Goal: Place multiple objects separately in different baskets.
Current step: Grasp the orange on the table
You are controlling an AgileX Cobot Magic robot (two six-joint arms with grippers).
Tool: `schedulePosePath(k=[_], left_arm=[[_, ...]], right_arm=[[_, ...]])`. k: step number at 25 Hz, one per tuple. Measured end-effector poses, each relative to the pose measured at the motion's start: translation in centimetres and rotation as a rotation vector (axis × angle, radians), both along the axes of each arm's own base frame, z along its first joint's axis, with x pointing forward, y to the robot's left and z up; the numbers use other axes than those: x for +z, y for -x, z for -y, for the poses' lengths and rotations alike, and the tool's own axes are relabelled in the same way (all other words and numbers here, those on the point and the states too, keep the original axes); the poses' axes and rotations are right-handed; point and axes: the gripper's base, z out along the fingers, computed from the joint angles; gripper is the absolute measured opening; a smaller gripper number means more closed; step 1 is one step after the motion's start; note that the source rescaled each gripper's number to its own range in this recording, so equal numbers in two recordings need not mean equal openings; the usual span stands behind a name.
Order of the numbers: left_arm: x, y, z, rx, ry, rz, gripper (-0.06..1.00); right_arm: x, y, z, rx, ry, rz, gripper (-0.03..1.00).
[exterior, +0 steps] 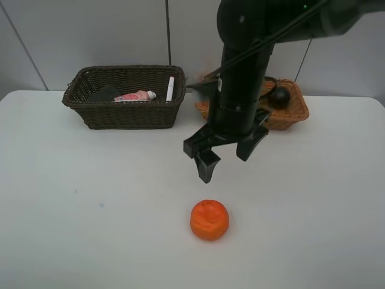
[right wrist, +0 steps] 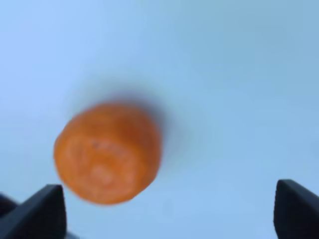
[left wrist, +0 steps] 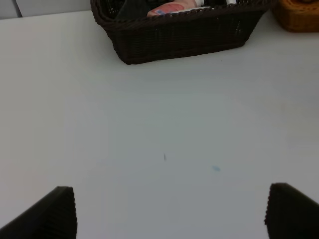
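Note:
The orange [exterior: 209, 220] lies alone on the white table, toward the front. My right gripper [exterior: 227, 159] hangs open a little above and behind it, touching nothing. In the right wrist view the orange [right wrist: 107, 152] is blurred and sits to one side of the open right gripper [right wrist: 167, 211]. At the back left, the dark brown basket [exterior: 126, 114] holds a dark green eraser [exterior: 105, 93], a pink bottle [exterior: 135, 96] and a white marker [exterior: 170, 88]. The light tan basket [exterior: 292, 117] holds a dark mangosteen [exterior: 280, 96]. My left gripper [left wrist: 172, 214] is open over bare table.
The right arm [exterior: 240, 72] stands in front of the tan basket and hides most of its left half. In the left wrist view the dark basket [left wrist: 179, 35] is ahead, with a corner of the tan basket [left wrist: 299, 15] beside it.

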Motion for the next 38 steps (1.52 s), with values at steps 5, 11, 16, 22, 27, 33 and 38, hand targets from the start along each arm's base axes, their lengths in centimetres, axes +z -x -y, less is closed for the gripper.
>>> schedulePosePath(k=[5, 11, 16, 22, 27, 33, 38], left_arm=[[0.0, 0.0, 0.0, 0.000, 0.000, 0.000, 1.00], [0.0, 0.0, 0.0, 0.000, 0.000, 0.000, 1.00], [0.0, 0.0, 0.0, 0.000, 0.000, 0.000, 1.00], [0.0, 0.0, 0.0, 0.000, 0.000, 0.000, 1.00], [0.0, 0.0, 0.0, 0.000, 0.000, 0.000, 1.00], [0.0, 0.0, 0.0, 0.000, 0.000, 0.000, 1.00], [0.0, 0.0, 0.0, 0.000, 0.000, 0.000, 1.00]], right_arm=[[-2.1, 3.1, -1.1, 0.085, 0.030, -0.028, 0.96], [-2.5, 4.9, -3.0, 0.138, -0.040, -0.016, 0.96], [-2.4, 4.6, -3.2, 0.181, -0.046, 0.042, 0.96], [-2.6, 4.2, -3.1, 0.204, -0.044, 0.085, 0.96], [-3.9, 4.7, -2.4, 0.205, -0.039, 0.080, 0.96], [-5.0, 5.0, -2.1, 0.201, -0.064, 0.094, 0.96], [-5.0, 4.9, -2.3, 0.203, -0.085, 0.117, 0.96]])
